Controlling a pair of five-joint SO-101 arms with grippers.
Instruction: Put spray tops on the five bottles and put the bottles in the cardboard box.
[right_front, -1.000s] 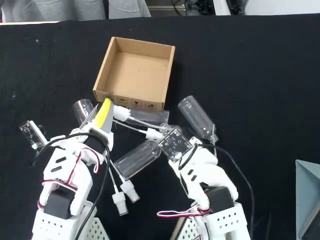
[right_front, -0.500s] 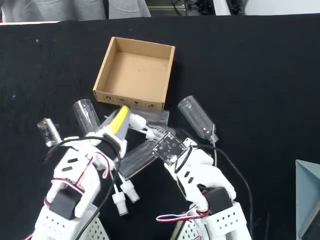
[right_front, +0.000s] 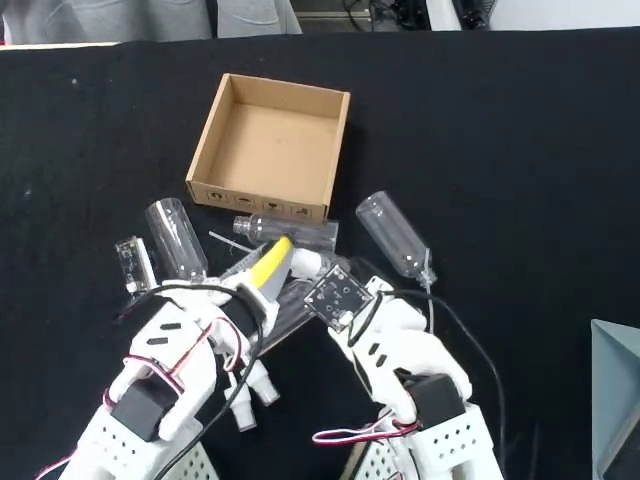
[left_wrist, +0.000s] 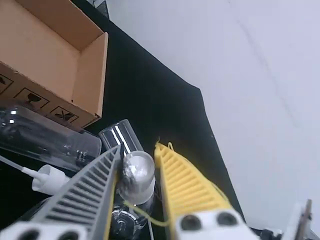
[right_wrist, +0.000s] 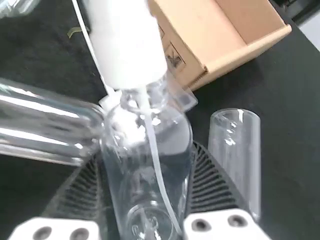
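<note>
My right gripper (right_wrist: 147, 185) is shut on a clear bottle (right_wrist: 145, 155) that lies tilted between the two arms (right_front: 285, 305). A white spray top (right_wrist: 127, 40) sits at this bottle's neck, and its thin tube runs down inside. My left gripper (left_wrist: 137, 160), with one grey and one yellow finger (right_front: 270, 265), is shut on that spray top (left_wrist: 136, 172). The open cardboard box (right_front: 270, 145) stands just beyond, with nothing in it. Four more bottles lie around: one to the left (right_front: 175, 238), one along the box front (right_front: 290, 232), one to the right (right_front: 395, 235), one partly under my left gripper.
Another spray top (left_wrist: 47, 177) with its tube lies by the bottle in front of the box. Two loose spray tops (right_front: 250, 395) lie near the left arm's base. A grey-green object (right_front: 615, 390) stands at the right edge. The black table stretches open on the far right.
My left arm swung to the right with the spray top, from beside the left bottle to the neck of the bottle in my right gripper. The right gripper turned the bottle slightly.
</note>
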